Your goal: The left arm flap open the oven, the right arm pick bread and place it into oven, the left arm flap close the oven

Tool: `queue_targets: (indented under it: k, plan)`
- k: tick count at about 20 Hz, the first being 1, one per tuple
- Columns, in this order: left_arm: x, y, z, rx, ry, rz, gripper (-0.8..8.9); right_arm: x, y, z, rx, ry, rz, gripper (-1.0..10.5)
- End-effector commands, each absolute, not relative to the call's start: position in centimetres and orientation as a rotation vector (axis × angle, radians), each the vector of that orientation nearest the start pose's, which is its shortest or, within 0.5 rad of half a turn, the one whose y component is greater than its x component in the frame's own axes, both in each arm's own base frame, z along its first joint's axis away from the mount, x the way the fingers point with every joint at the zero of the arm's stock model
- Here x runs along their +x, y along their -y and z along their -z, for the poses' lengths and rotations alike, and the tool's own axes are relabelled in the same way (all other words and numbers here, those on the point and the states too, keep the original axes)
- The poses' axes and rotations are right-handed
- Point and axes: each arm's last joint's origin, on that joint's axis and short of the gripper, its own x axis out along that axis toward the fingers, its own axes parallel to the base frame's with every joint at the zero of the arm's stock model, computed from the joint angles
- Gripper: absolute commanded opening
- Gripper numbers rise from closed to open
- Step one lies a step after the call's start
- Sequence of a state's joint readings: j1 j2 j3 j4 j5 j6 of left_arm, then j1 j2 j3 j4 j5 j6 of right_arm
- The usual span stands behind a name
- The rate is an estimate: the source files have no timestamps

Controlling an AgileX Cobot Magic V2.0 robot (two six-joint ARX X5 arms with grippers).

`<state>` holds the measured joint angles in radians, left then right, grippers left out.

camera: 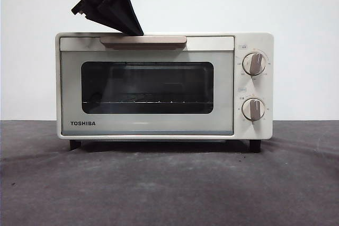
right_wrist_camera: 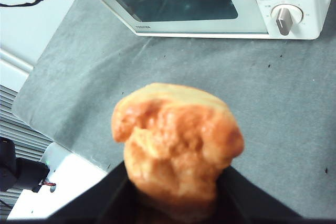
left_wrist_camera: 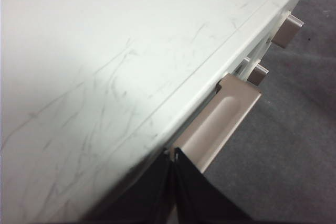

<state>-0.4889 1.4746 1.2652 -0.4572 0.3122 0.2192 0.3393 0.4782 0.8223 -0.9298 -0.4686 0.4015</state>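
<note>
The right gripper (right_wrist_camera: 176, 195) pinches the bread (right_wrist_camera: 176, 153), likely light and crushable, while the left gripper (left_wrist_camera: 175, 153), jaws pressed together, sits at the oven (camera: 164, 86) handle (camera: 143, 41).

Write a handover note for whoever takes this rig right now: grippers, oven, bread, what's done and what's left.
Left gripper: jaws shut, tips at the middle of the beige bar handle, on top of the cream-white TOSHIBA toaster oven.
Right gripper: shut on the lumpy golden-orange bread, held above the grey table cloth in front of the oven.
Done: bread picked.
Left: the dark glass door is closed; open it, place bread inside, close.
</note>
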Motion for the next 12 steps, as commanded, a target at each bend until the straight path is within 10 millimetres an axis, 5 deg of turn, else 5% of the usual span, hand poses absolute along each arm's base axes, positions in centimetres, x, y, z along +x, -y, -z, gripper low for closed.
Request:
queue_targets:
  k: [1,12]
  plan:
    - [28.0,16.6,-30.4,0.279,-0.673,0.860,0.15,6.5,-3.7,-31.9,0.415,-0.725,-0.664,1.6]
    - [24.8,16.3,-29.7,0.333,-0.817,0.853,0.15,6.5,-3.7,-31.9,0.416,-0.723,-0.664,1.6]
